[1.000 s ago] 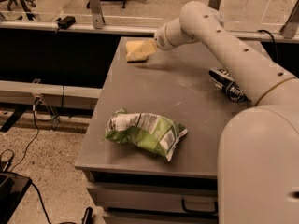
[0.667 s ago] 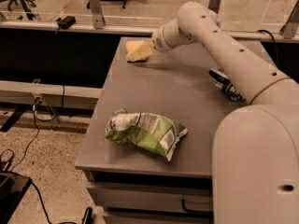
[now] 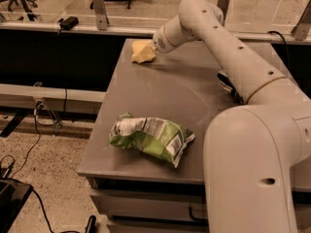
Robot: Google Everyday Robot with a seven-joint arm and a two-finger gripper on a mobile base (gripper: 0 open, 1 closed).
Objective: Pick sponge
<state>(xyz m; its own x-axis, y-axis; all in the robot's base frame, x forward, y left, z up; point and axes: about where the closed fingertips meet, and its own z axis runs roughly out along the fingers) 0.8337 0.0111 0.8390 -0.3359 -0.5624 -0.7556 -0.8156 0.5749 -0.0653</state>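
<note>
The gripper sits at the far left corner of the table, right against the sponge; whether it has closed cannot be told. The sponge is probably light and squashy, best pinched across its middle.

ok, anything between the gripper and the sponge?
Nothing visible. The gripper is right at the sponge on the far left corner of the table. The two read as one pale-yellow mass, so contact is unclear. The green chip bag lies near the front edge, well clear.
</note>
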